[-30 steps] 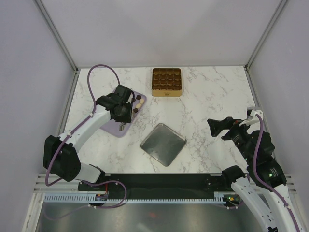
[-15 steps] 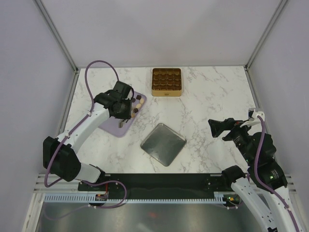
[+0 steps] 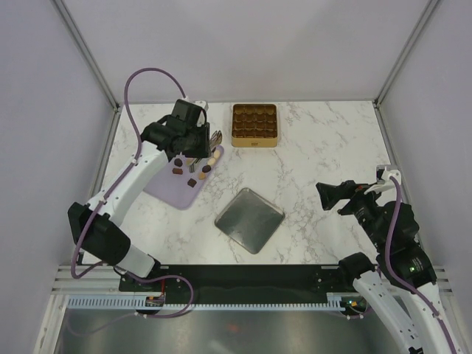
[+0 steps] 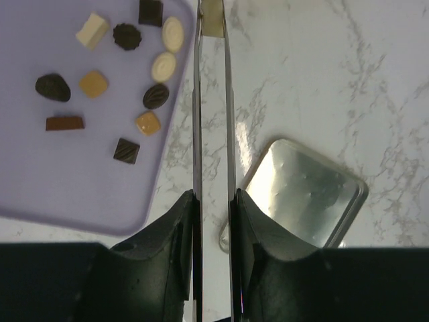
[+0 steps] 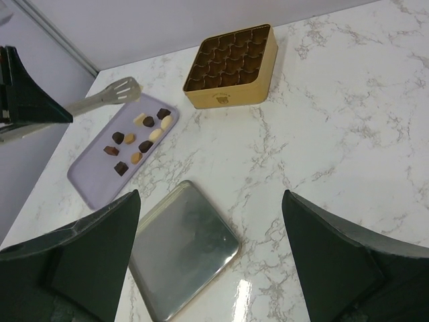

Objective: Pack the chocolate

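Several small chocolate pieces (image 4: 124,80), dark brown and pale, lie on the lilac board (image 4: 60,181), also seen as chocolate (image 3: 193,171) and chocolate (image 5: 137,137). My left gripper (image 4: 213,196) is shut on a pair of thin metal tongs (image 4: 198,100). Their arms reach past the board's far right corner, and a small tan piece (image 4: 213,20) shows between them at the top edge. From above, the left gripper (image 3: 193,140) and the tongs (image 3: 214,138) hang over the board's far end. My right gripper (image 5: 209,198) is open and empty, well to the right as the right gripper (image 3: 333,195).
A square gold tin (image 3: 254,125) with grid compartments stands at the back centre, also seen as the tin (image 5: 231,67). A flat silver lid (image 3: 249,220) lies mid-table, between the arms. Grey walls close in the table on the left, right and back.
My left arm has swung from over the board's middle toward its far end and the tin, taking the tongs along and uncovering the pieces. The right arm has barely shifted.
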Tool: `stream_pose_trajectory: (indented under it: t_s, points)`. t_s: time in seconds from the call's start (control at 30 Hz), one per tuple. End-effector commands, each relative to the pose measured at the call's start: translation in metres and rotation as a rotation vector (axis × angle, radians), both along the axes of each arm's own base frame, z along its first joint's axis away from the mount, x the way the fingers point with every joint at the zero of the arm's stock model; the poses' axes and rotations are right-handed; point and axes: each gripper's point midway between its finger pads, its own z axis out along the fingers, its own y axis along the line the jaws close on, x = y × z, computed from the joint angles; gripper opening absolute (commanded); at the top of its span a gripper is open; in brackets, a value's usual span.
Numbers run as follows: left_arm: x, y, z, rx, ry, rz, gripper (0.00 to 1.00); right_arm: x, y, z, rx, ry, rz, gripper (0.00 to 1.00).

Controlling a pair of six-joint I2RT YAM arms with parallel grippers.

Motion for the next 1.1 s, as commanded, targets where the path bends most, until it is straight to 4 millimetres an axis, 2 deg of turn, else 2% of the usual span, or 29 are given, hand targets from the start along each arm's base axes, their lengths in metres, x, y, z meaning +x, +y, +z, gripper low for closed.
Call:
stream_pose_trajectory:
  t_s: [0.0,0.07,0.1,0.13,0.27,0.33,0.37,0.4,0.43,0.5,0.53,0.87,1.07]
  points:
    - [0.034,-0.032,0.034,-0.093,-0.104,-0.056,0.32,0.001,0.006,0.007,0.019,-0.037,0.028,0.95]
    - [0.047,-0.04,0.037,-0.099,-0.119,-0.059,0.32,0.001,0.006,0.01,0.023,-0.043,0.028,0.95]
    - [0.056,-0.044,0.049,-0.113,-0.151,-0.059,0.32,0.001,0.006,0.01,0.026,-0.044,0.026,0.95]
    - [0.067,-0.049,0.039,-0.102,-0.138,-0.059,0.32,0.001,0.006,0.013,0.027,-0.049,0.026,0.95]
    - [0.109,-0.07,0.04,-0.113,-0.172,-0.058,0.32,0.001,0.009,0.022,0.031,-0.055,0.043,0.95]
    - [0.122,-0.077,0.043,-0.119,-0.191,-0.059,0.32,0.001,0.009,0.026,0.031,-0.058,0.041,0.95]
    - [0.132,-0.08,0.051,-0.123,-0.221,-0.06,0.32,0.001,0.008,0.028,0.029,-0.064,0.037,0.95]
    - [0.138,-0.081,0.051,-0.118,-0.231,-0.056,0.32,0.0,0.007,0.031,0.03,-0.07,0.033,0.95]
    - [0.148,-0.082,0.042,-0.096,-0.233,-0.041,0.32,0.0,0.006,0.032,0.029,-0.074,0.028,0.95]
    - [0.159,-0.081,0.045,-0.077,-0.264,-0.032,0.32,0.0,0.002,0.034,0.025,-0.083,0.007,0.95]
    - [0.167,-0.08,0.038,-0.057,-0.273,-0.021,0.32,-0.001,0.001,0.036,0.029,-0.09,0.003,0.95]
    - [0.196,-0.084,-0.008,0.036,-0.282,-0.05,0.33,-0.009,-0.01,0.033,0.048,-0.089,-0.042,0.95]
    - [0.212,-0.087,-0.018,0.043,-0.312,-0.037,0.33,-0.007,-0.01,0.032,0.03,-0.071,-0.043,0.95]
